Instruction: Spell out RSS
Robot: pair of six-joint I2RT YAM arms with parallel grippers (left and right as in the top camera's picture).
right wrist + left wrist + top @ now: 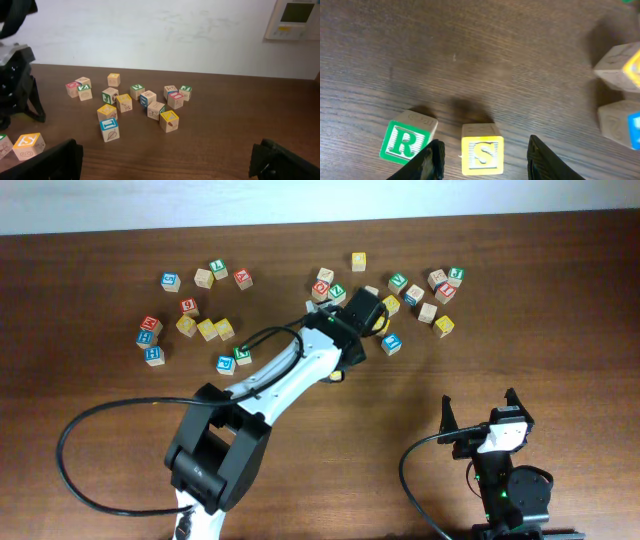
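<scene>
In the left wrist view, a yellow-faced "S" cube stands on the table between the two fingers of my left gripper. The gripper is open, with a gap on each side of the cube. The green-faced "R" cube stands just left of it, outside the left finger. In the overhead view, my left arm covers the "R" cube and part of the "S" cube. I cannot tell which cube is the second "S"; several yellow-faced cubes lie scattered. My right gripper is open and empty, raised at the front right.
Several letter cubes lie in a left cluster and a right cluster along the back of the table. A blue-faced cube sits near my left wrist. Two more cubes stand at the right of the left wrist view.
</scene>
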